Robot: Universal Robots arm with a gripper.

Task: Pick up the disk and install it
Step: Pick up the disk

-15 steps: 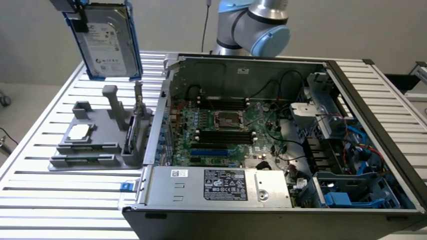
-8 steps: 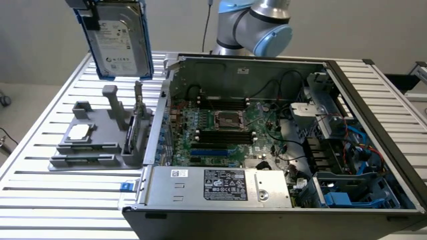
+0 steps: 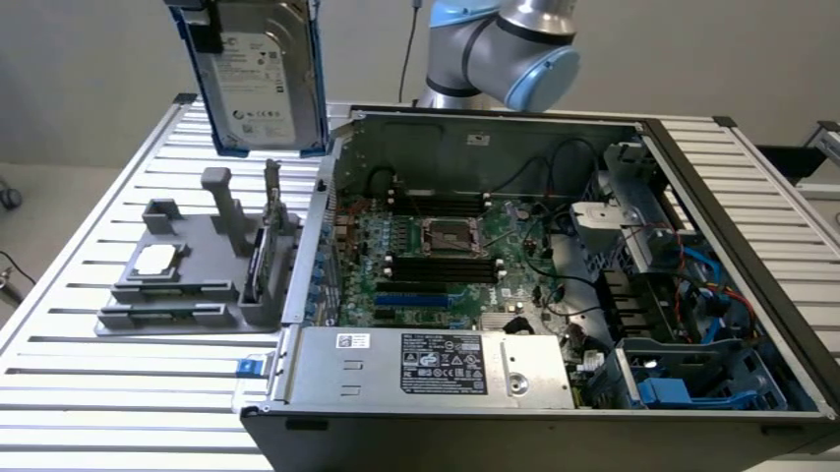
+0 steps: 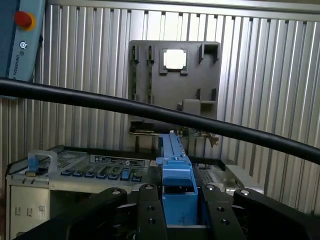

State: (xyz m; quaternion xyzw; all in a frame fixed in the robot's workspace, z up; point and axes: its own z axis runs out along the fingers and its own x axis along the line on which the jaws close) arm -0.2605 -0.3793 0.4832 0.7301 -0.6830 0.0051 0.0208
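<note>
gripper state: gripper [image 4: 176,192] narrow, black fingers [image 4: 146,212] clamped on both sides of the disk's blue frame
disk: disk [image 3: 256,84] off the table, held upright in the air, white label facing the exterior camera, blue frame along its edges
disk place: over the table's far edge, toward the corner on the exterior view's left; above the gray tray and well apart from it
table: slatted metal table [image 3: 79,393], carries the case and the tray
case: open computer case [image 3: 525,147], from the table's middle toward its edge on the exterior view's right, motherboard [image 3: 440,256] exposed
power supply: silver labelled box [image 3: 434,364] inside the case, at its near side
gray tray: gray tray [image 3: 197,295] on the table just beside the case, on the exterior view's left
chip: small silver chip [image 3: 155,259] seated in the tray
arm: arm [image 3: 506,44] behind the case's far wall
cable: black cable [image 4: 150,112] runs across in front of the tray in the wrist view
</note>
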